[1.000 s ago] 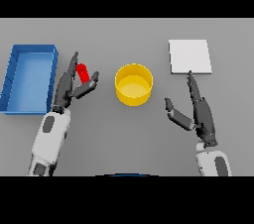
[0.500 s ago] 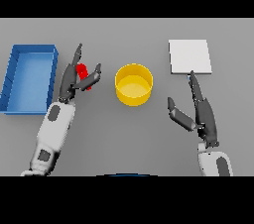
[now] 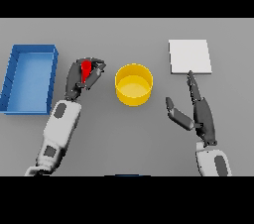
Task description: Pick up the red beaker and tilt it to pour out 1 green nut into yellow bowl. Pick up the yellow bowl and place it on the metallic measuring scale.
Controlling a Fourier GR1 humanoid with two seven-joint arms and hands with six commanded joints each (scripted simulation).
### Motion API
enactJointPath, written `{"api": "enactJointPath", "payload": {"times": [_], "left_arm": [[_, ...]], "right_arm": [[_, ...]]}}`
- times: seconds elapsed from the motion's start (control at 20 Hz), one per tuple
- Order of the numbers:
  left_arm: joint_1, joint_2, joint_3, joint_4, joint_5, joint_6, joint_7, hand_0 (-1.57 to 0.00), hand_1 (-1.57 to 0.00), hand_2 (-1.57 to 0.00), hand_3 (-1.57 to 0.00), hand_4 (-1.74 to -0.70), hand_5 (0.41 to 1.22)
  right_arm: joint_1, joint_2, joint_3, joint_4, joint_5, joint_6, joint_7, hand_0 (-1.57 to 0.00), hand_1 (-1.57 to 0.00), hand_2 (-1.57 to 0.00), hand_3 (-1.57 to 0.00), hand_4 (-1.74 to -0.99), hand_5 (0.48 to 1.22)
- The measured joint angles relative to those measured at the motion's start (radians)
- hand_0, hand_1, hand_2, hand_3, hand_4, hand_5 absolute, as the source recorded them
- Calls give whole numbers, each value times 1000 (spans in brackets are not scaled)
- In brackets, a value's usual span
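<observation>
Left robot hand [image 3: 79,77] curled round red beaker [image 3: 86,71], left of yellow bowl [image 3: 134,84]. Right robot hand [image 3: 197,111] open, idle below scale [image 3: 189,56]. Risk: over-tilting spills several nuts.

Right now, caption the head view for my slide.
Left hand curled round red beaker beside yellow bowl; right hand open.

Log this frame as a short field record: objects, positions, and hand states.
red beaker: enclosed by the left hand's curled fingers
left hand: between blue tray and yellow bowl
yellow bowl: table centre, untouched
measuring scale: far right, nothing on it
right hand: open, below the scale, touching nothing
blue tray: far left
</observation>
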Motion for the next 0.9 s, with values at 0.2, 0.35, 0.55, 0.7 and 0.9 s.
{"api": "enactJointPath", "payload": {"times": [0.2, 0.35, 0.55, 0.7, 0.9], "left_arm": [[-9, 14, -8, -42, -1, 9, 36, -1502, -1505, -1504, -1475, -1706, 1126], [-11, 46, -43, -103, -31, 8, 63, -1536, -1537, -1537, -1522, -1723, 1127], [-32, 131, -166, -187, -165, -22, 163, -1557, -1557, -1557, -1551, -1734, 1139], [-68, 182, -267, -223, -273, -64, 246, -1559, -1560, -1560, -1555, -1735, 1127], [-83, 216, -302, -236, -301, -97, 286, -1562, -1562, -1562, -1558, -1736, 1144]], "right_arm": [[-1, -9, 1, -12, 13, -5, 10, 1, 1, 1, 1, -1160, 664], [4, -13, 5, -4, 40, -21, 1, 1, 1, 1, 1, -1116, 656], [17, -14, 17, -28, 62, -27, 5, 1, 1, 1, 1, -1095, 660], [13, -20, 8, -17, 49, -19, 4, 1, 1, 1, 1, -1092, 667], [26, -22, 15, -26, 57, -17, 4, 1, 1, 1, 1, -1096, 666]]}}
